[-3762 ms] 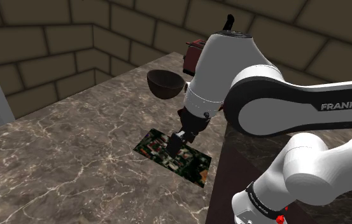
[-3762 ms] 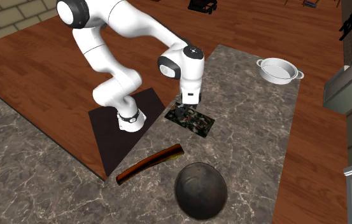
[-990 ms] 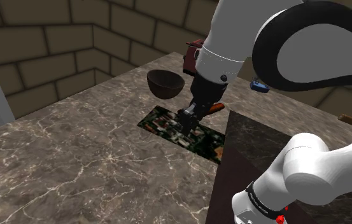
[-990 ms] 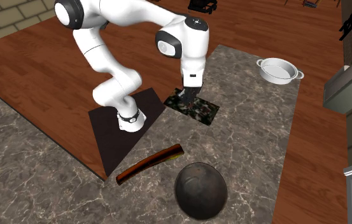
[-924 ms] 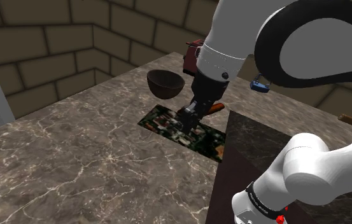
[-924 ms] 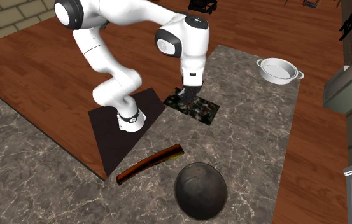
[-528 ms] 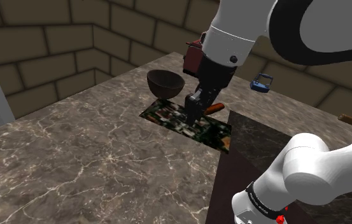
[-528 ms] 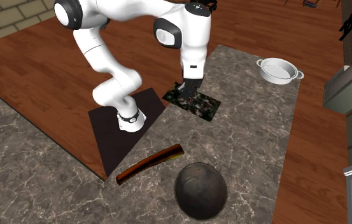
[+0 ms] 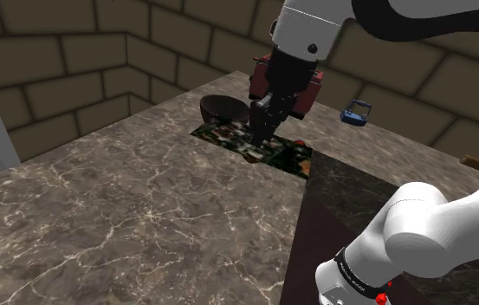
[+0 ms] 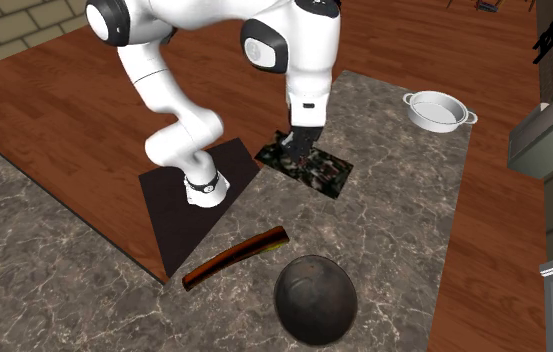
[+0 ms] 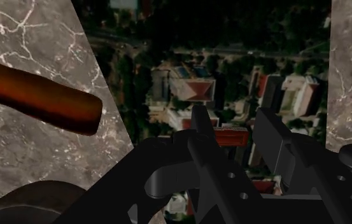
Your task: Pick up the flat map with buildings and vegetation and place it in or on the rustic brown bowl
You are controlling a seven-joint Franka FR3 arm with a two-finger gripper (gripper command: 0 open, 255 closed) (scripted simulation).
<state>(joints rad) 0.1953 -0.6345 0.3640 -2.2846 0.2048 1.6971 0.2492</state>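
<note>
Claw (image 9: 256, 139) clenched on the map (image 9: 285, 156), which hangs at its tips still well short of the bowl (image 9: 220, 107).

The wrist view spreads the map's roofs and trees under the claw, its fingers (image 11: 201, 137) closed on the sheet. A brown stick (image 11: 41, 95) lies to one side on the marble counter (image 11: 21, 38). A dark curve by the claw's base cannot be made out. The second exterior view shows the whole round bowl past the stick, well apart from the claw, and a white pot (image 10: 438, 110) far off on the other side. From the shoulder view the map covers the bowl's lower part, and the arm cuts off a red-brown box (image 9: 263, 78) behind the claw.
</note>
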